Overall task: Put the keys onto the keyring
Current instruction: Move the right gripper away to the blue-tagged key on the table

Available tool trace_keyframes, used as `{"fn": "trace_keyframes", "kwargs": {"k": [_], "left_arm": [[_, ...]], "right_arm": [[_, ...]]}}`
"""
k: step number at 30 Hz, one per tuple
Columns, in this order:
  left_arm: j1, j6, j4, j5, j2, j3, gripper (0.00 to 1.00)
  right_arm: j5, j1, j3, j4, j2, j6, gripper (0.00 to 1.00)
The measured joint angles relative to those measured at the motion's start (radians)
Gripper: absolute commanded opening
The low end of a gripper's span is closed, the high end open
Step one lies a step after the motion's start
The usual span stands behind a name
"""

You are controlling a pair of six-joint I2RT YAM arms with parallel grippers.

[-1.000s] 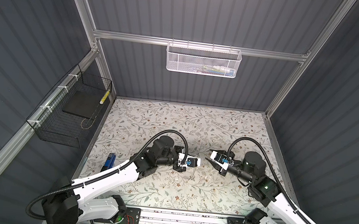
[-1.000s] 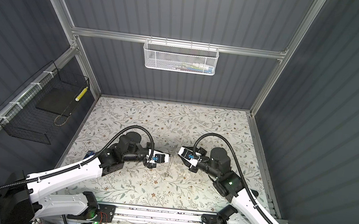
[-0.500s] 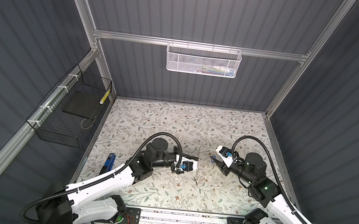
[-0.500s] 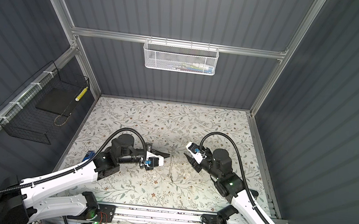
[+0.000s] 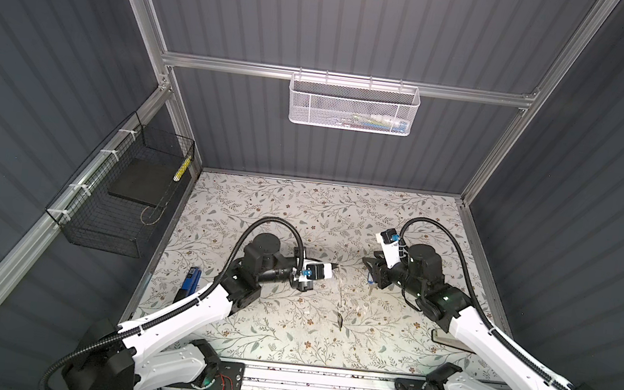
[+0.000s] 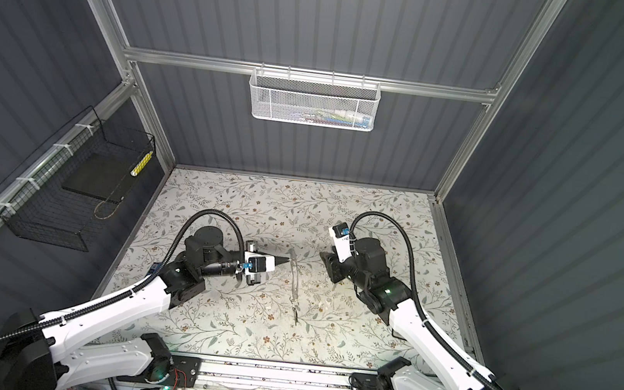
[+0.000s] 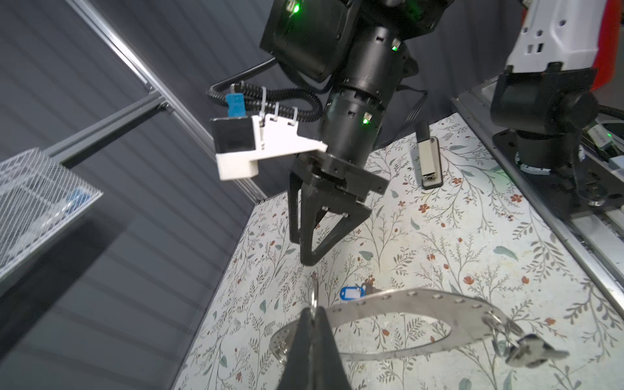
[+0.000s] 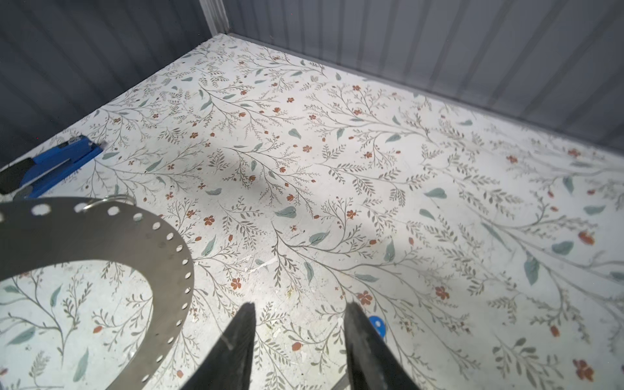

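Left gripper (image 7: pixel 312 319), over the floral-patterned tabletop (image 7: pixel 472 236), is clamped on the rim of the wide, flat grey metal keyring (image 7: pixel 405 300), holding it on edge so its punched holes face the right gripper (image 8: pixel 300 305), which hangs spread and empty. Wire-thin in both top views, the ring's long axis runs from that pinch toward the table's near edge. One small grey key (image 7: pixel 537 353) dangles at its far end; the blue-tagged silvery key (image 7: pixel 350 292) lies flat beneath the right gripper, apparently next.

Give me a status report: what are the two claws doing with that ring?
Left gripper shut on keyring, held aloft. Right gripper open, empty, high over blue-tagged key. Nothing between them.
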Motion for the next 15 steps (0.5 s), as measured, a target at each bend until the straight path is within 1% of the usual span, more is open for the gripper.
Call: {"fn": "trace_keyframes", "kwargs": {"k": [2, 5, 9, 15], "left_arm": [[0.029, -0.025, 0.0, 0.026, 0.016, -0.002, 0.0], [0.05, -0.053, 0.004, 0.072, 0.042, -0.008, 0.0], [0.089, -0.097, 0.047, 0.133, 0.071, -0.038, 0.0], [0.121, -0.149, 0.129, 0.154, 0.11, -0.103, 0.0]], "right_arm": [[0.028, -0.004, 0.037, -0.041, 0.056, 0.067, 0.42], [0.08, -0.014, 0.078, -0.123, 0.136, 0.169, 0.42], [0.129, -0.027, 0.083, -0.212, 0.192, 0.278, 0.44], [0.127, -0.066, 0.083, -0.277, 0.272, 0.384, 0.51]]}}
